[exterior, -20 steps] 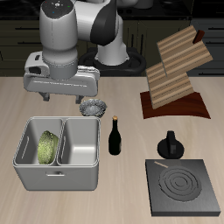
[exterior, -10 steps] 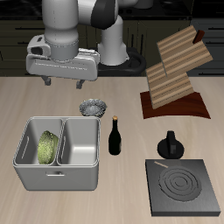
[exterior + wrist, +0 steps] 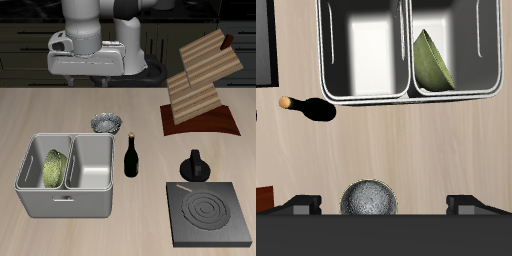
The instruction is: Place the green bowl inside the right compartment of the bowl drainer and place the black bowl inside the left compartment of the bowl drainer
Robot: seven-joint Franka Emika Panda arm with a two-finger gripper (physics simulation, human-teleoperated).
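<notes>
Gripper hangs with its fingers spread wide, holding nothing, right above the black bowl, one small round dish with silvery speckles, sitting on the pale wood-grain table just behind the bowl drainer. That's a shiny grey metal tub with two deep wells. One olive green bowl leans on edge in one well; the other's bare. One dark bottle stands beside it.
</notes>
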